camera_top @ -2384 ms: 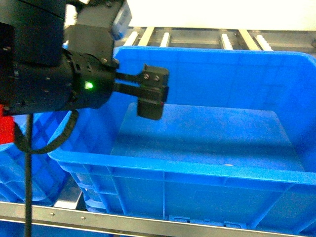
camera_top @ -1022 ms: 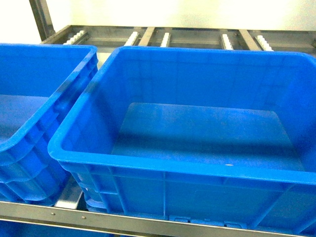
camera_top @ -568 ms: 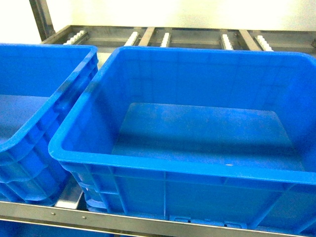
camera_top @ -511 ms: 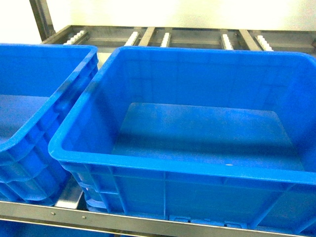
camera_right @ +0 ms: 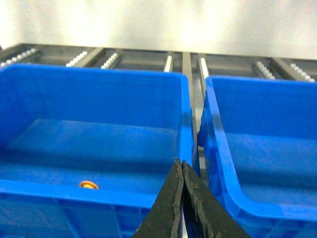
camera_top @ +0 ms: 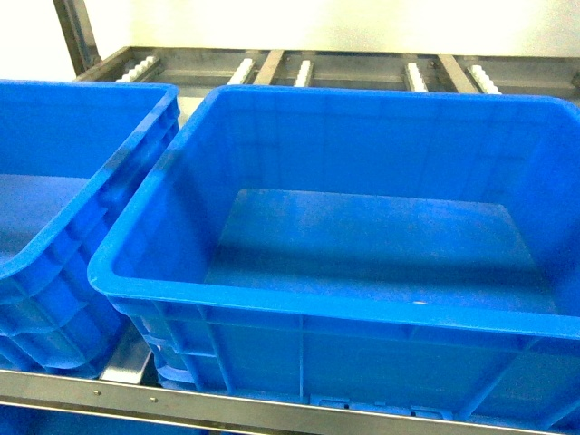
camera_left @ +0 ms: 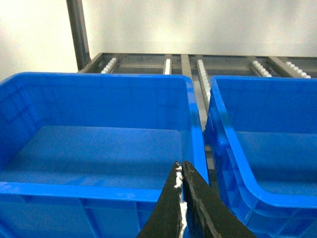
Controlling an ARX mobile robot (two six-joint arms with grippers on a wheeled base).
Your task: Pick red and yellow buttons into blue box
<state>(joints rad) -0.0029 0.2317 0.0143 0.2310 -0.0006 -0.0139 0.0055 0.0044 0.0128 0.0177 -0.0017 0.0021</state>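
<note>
- Blue plastic fills the head view: the large, deep blue box (camera_top: pixel 299 308) with a thick rolled rim sits in the centre on a metal roller rack (camera_top: pixel 272 63).
- A second blue crate (camera_top: pixel 54 263) stands just beside it on the left.
- A moment ago the left arm reached over the blue box with its gripper open. Now no arm appears in the head view at all.
- The left gripper (camera_left: pixel 180 173) shows in its wrist view pulled back in front of two crates. Its dark fingers are pressed together and no object is visible between them.
- The right gripper (camera_right: pixel 180 171) is likewise closed and empty, and hangs in front of two crates.
- The visible floor of the blue box is bare. Its near strip is hidden behind the front wall.
- A small round orange-yellow spot (camera_right: pixel 88 185) peeks over the near rim of the left-hand crate in the right wrist view. It may be the yellow button, but it is too small to tell.
- No red button is visible anywhere.
- The retreat probably means one drop is finished, and another pick likely follows.
</note>
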